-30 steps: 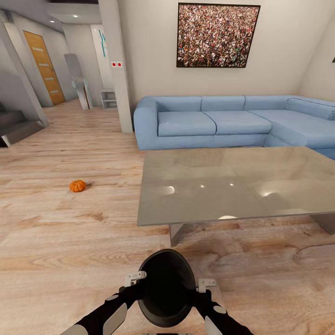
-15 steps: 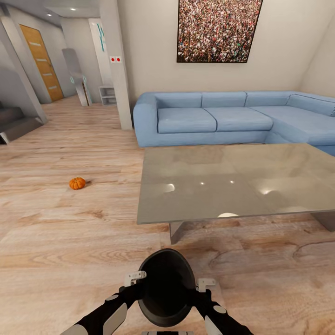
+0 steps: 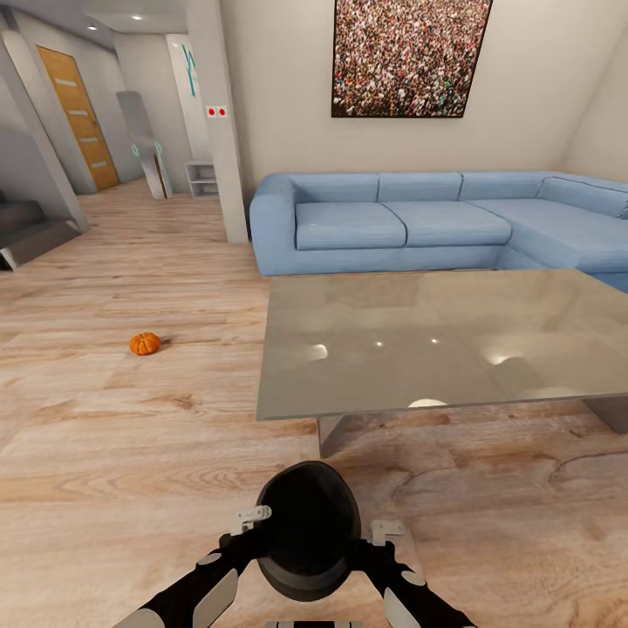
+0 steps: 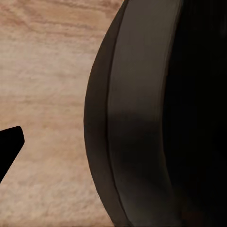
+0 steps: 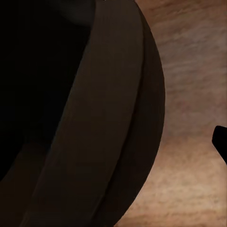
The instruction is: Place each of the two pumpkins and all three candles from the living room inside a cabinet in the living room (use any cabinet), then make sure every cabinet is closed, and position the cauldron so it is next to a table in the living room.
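The black cauldron (image 3: 307,532) sits low over the wood floor just in front of the grey low table (image 3: 419,349), between my two arms. My left gripper (image 3: 251,521) is at its left rim and my right gripper (image 3: 386,530) at its right rim. In the left wrist view the cauldron wall (image 4: 142,118) looms close, and one dark fingertip (image 4: 9,144) stands apart from it with floor between. The right wrist view matches: wall (image 5: 94,118), fingertip (image 5: 221,142) apart. One orange pumpkin (image 3: 145,344) lies on the floor to the left. Candles and cabinet are out of view.
A blue corner sofa (image 3: 392,222) stands behind the table, under a large crowd picture (image 3: 406,57). A white pillar (image 3: 222,131) rises left of the sofa. Stairs (image 3: 30,231) and a hallway with a wooden door (image 3: 83,118) lie far left.
The head camera shifted slightly at first. Since half a second ago the cauldron looks slightly higher between my grippers, while both arms stay where they were.
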